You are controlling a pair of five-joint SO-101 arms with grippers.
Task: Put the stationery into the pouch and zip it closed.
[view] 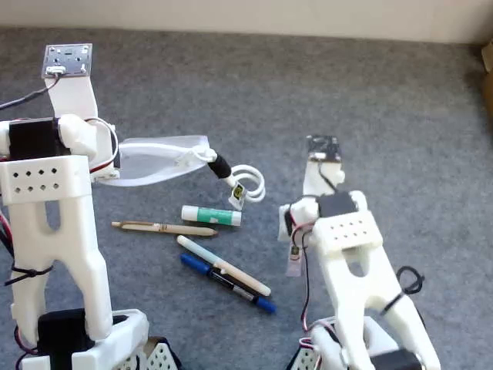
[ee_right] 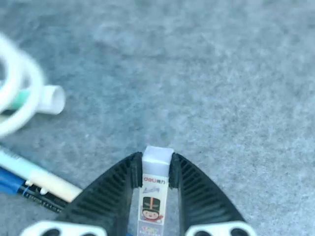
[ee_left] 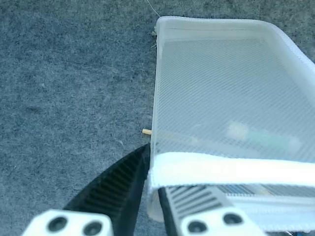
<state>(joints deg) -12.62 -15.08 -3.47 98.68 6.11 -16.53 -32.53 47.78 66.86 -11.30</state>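
The mesh pouch is gripped by one edge, clamped tight in the left gripper. It appears to be raised slightly off the grey carpet, probably so that it is steadied for loading. A paper-sleeved eraser is pinched upright in the right gripper, near the pouch's white coiled cord, presumably for insertion. A glue stick, a pencil, a cream pen and a blue pen are spread on the carpet between the arms, not yet packed.
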